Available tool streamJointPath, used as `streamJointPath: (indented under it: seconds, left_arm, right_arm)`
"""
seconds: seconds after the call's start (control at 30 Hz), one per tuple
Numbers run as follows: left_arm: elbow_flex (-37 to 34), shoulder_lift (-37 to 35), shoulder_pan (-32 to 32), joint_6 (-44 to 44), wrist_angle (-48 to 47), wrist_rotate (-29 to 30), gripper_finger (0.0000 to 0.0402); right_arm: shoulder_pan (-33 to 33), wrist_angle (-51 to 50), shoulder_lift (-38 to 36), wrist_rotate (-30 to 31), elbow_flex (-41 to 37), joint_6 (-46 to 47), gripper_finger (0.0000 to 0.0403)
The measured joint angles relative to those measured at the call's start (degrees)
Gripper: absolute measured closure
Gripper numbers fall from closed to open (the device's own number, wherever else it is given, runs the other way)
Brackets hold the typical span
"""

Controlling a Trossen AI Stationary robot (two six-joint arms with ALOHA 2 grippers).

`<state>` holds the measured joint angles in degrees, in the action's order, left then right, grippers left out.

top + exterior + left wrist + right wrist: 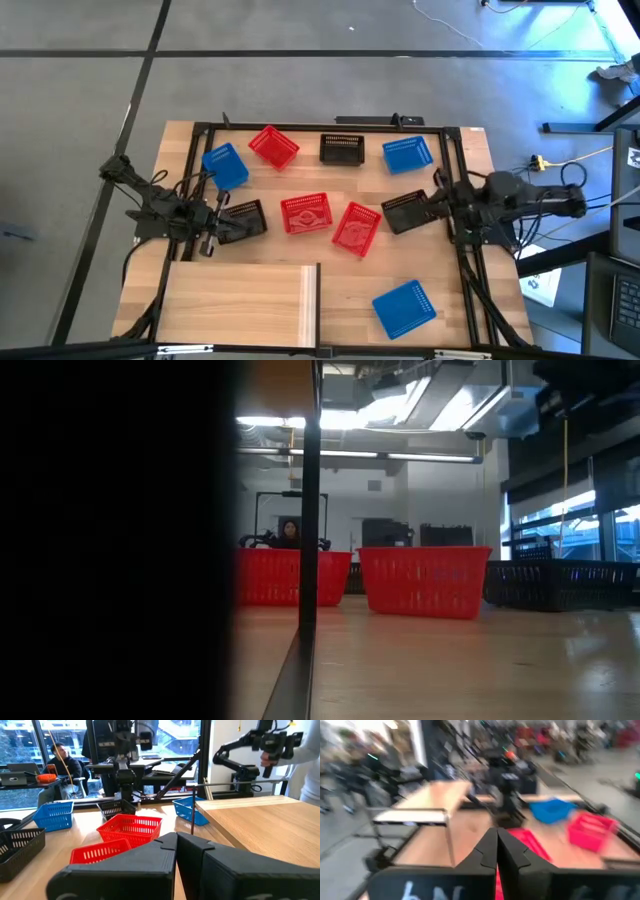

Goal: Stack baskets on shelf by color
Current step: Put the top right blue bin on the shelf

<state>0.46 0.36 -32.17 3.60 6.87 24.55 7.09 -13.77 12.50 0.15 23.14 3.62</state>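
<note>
Red, blue and black baskets [306,213] lie scattered across the tabletop [470,270], none on the pale shelf [240,300]; left gripper [176,838] and right gripper [496,834] both pinched closed, empty.

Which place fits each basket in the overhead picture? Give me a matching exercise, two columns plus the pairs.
Things:
1. blue basket set apart from the other baskets
2. black basket at the far edge
3. black basket on the left
4. shelf

Places:
A. beside the left gripper
B. near edge of the table, right of the shelf
C. between a red basket and a blue basket
D. near left part of the table, nothing on it

Pairs: 1-B, 2-C, 3-A, 4-D
</note>
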Motion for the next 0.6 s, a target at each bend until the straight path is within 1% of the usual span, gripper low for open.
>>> streamJointPath:
  seconds: [0.07, 0.13, 0.27, 0.33, 0.47, 0.53, 0.6]
  left_arm:
    - [0.0, 0.0, 0.0, 0.0, 0.0, 0.0, 0.0401]
    - [0.0, 0.0, 0.0, 0.0, 0.0, 0.0, 0.0401]
    - [0.0, 0.0, 0.0, 0.0, 0.0, 0.0, 0.0401]
    - [0.0, 0.0, 0.0, 0.0, 0.0, 0.0, 0.0401]
    - [0.0, 0.0, 0.0, 0.0, 0.0, 0.0, 0.0401]
    - [0.0, 0.0, 0.0, 0.0, 0.0, 0.0, 0.0401]
    - [0.0, 0.0, 0.0, 0.0, 0.0, 0.0, 0.0401]
  right_arm:
    - [0.0, -3.0, 5.7, 2.9, 4.6, -0.4, 0.0403]
    - [0.0, -5.0, 11.4, 6.4, 9.1, 1.8, 0.0403]
    - [0.0, -13.1, 22.9, 14.8, 18.7, 9.9, 0.0403]
    - [0.0, -18.0, 28.5, 17.5, 23.6, 14.6, 0.0403]
    - [-0.6, -28.1, 37.4, 18.8, 33.8, 28.0, 0.0403]
    - [-1.0, -33.2, 41.0, 18.8, 38.4, 35.1, 0.0403]
    - [-1.1, -37.4, 44.0, 18.8, 42.3, 40.1, 0.0403]
